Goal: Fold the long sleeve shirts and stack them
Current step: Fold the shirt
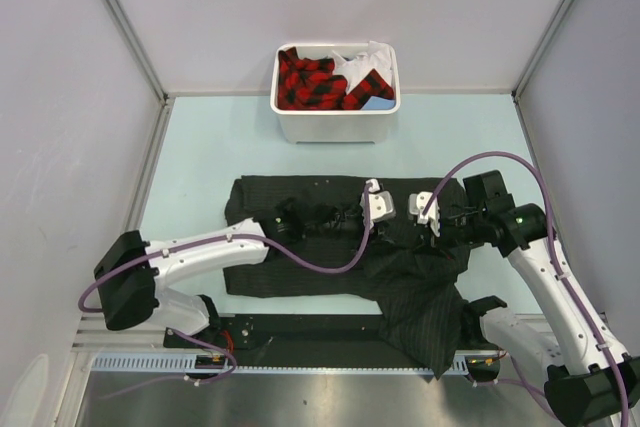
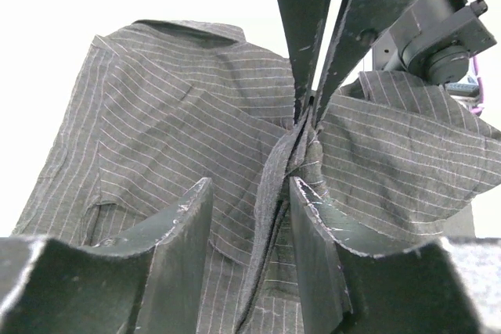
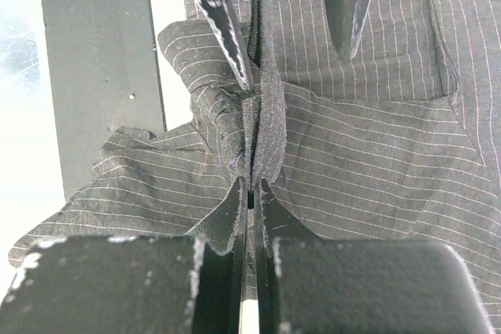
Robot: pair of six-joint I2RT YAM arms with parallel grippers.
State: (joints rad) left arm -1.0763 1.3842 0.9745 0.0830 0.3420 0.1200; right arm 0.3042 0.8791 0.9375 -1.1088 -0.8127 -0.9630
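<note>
The long sleeve shirt [image 1: 300, 282], black with fine pale pinstripes, lies spread across the middle of the table. Part of it hangs over the near edge [image 1: 430, 342]. Both grippers meet over its right half. My right gripper [image 1: 428, 215] [image 3: 250, 187] is shut on a pinched ridge of the shirt [image 3: 368, 162]. My left gripper [image 1: 378, 205] [image 2: 250, 185] faces it from the left. Its jaws stand apart, and the same raised fold of shirt [image 2: 172, 99] runs between them without being clamped. The right gripper's fingers [image 2: 313, 29] show at the top of the left wrist view.
A white bin [image 1: 335, 127] stands at the back centre, holding red-and-black plaid clothing [image 1: 310, 82] and some white and blue cloth. Grey walls close in the table on the left, right and back. The left arm's purple cable [image 1: 320, 265] lies across the shirt.
</note>
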